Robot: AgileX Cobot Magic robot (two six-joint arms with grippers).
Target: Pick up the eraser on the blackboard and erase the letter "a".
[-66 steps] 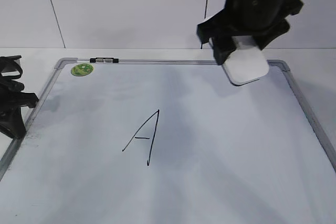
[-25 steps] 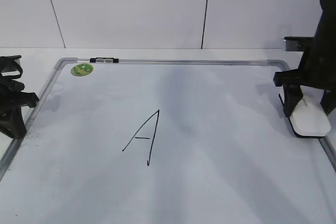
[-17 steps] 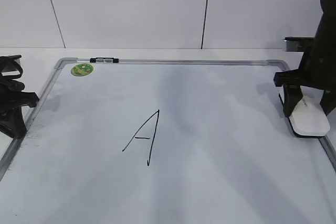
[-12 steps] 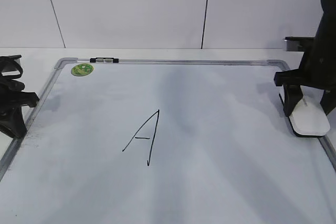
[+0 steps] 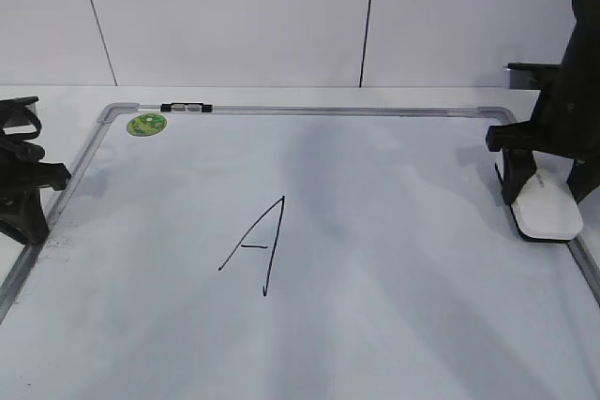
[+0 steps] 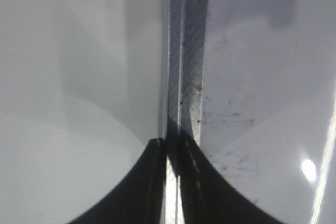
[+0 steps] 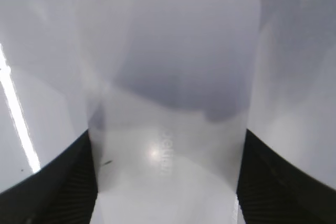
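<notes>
The eraser (image 5: 548, 213) is a white rounded block lying at the right edge of the blackboard (image 5: 394, 325). My right gripper (image 5: 546, 196) is shut on the eraser, one black finger on each long side. In the right wrist view the eraser (image 7: 168, 93) fills the middle between the fingers of the right gripper (image 7: 165, 187), with grey lettering on its top. No small letter "a" shows on the board. Only a large capital "A" (image 5: 258, 245) is drawn near the middle. My left gripper (image 5: 23, 203) is shut and empty at the board's left frame (image 6: 184, 77).
A round green sticker (image 5: 147, 124) sits at the board's far left corner. A small black clip (image 5: 186, 108) is on the far frame. The grey frame runs close beside the eraser on the right (image 5: 586, 264). A white panelled wall stands behind.
The right gripper carried the eraser from above the far right part of the board down to the right edge. In the last half second it shifted slightly left. The left arm has not moved.
</notes>
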